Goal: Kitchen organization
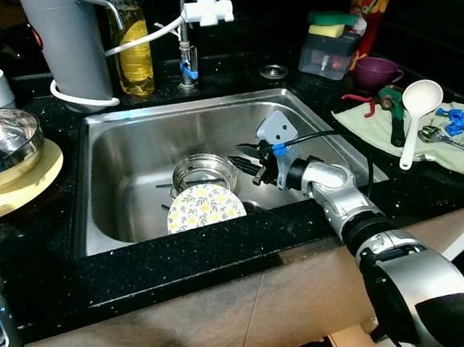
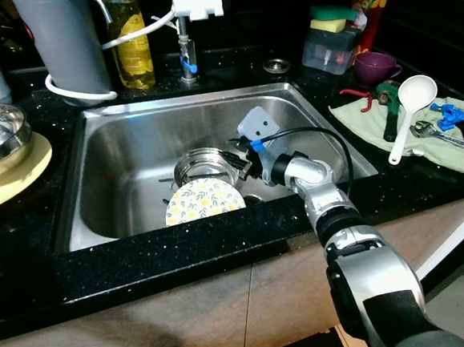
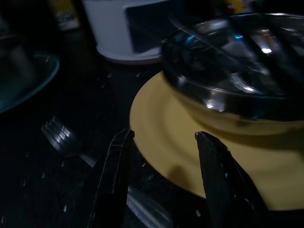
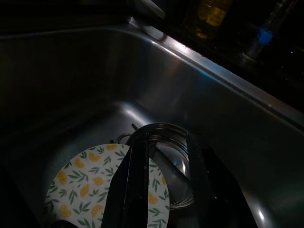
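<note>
The tidying is looking far from finished: a lemon-patterned plate (image 1: pixel 205 207) and a metal bowl (image 1: pixel 204 172) are still sitting in the sink (image 1: pixel 134 149), and tools and a white ladle (image 1: pixel 415 116) are lying on the tabletop to the right. The right tool (image 1: pixel 247 166) is reaching down into the sink, its fingers parted and apparently above and to the right of the bowl, though the dim wrist view is leaving contact uncertain. The left tool (image 3: pixel 164 142) is hovering released beside a yellow plate (image 3: pixel 161 137) carrying a metal bowl (image 3: pixel 237 71).

The right gripper (image 1: pixel 243 163) reaches down inside the stainless steel sink (image 1: pixel 134 149), fingers parted. The left gripper (image 3: pixel 164 156) hovers left of that sink, fingers apart.
</note>
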### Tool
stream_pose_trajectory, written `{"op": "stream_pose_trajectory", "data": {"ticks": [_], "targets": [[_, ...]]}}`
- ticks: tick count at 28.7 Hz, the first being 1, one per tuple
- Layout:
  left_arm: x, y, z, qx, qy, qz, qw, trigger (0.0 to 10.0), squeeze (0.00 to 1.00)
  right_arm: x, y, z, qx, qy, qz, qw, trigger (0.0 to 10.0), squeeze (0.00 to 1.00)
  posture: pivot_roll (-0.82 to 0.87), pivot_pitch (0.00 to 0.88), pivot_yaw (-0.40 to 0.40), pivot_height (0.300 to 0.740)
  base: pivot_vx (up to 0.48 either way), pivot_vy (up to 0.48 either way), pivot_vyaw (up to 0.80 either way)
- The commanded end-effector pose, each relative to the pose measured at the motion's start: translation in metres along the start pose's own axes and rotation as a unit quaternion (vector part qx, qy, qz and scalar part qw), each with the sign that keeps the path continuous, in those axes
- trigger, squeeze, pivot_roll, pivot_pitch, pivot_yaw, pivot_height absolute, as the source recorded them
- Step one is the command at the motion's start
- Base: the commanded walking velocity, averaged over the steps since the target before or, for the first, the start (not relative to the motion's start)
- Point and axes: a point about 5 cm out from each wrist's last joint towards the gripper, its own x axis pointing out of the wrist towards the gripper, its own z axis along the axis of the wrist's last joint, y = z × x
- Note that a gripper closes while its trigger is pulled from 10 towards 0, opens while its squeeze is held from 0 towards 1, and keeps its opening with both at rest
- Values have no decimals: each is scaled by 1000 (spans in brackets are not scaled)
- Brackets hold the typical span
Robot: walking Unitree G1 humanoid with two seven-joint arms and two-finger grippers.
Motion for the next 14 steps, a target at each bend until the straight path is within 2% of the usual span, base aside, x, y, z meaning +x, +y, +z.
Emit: {"op": "stream_pose_trajectory", "data": {"ticks": [1,3,5,6,8,11,14], "targets": [[2,5,-3,-14,16,20,1000,10000,0,-3,-1,-1,5,-8,-4,1000,10000,0,37,167,-64,740,0,0,0],[11,5,-5,1,26,13,1000,10000,0,-3,0,-1,6,-9,-1,1000,10000,0,38,164,-67,740,0,0,0],[11,5,-5,1,26,13,1000,10000,0,-3,0,-1,6,-9,-1,1000,10000,0,38,164,-67,740,0,0,0],[25,4,-8,19,39,11,999,10000,0,-2,2,-1,6,-11,12,1000,10000,0,43,156,-73,740,0,0,0],[30,5,-9,20,47,14,999,10000,0,-1,4,-1,6,-11,18,1000,10000,0,43,156,-73,740,0,0,0],[47,10,-20,-26,96,47,994,10000,0,0,9,-2,9,-14,38,999,10000,0,40,153,-69,740,0,0,0],[53,13,-27,-54,119,63,989,10000,0,0,12,-3,11,-15,45,999,10000,0,40,155,-65,740,0,0,0]]}}
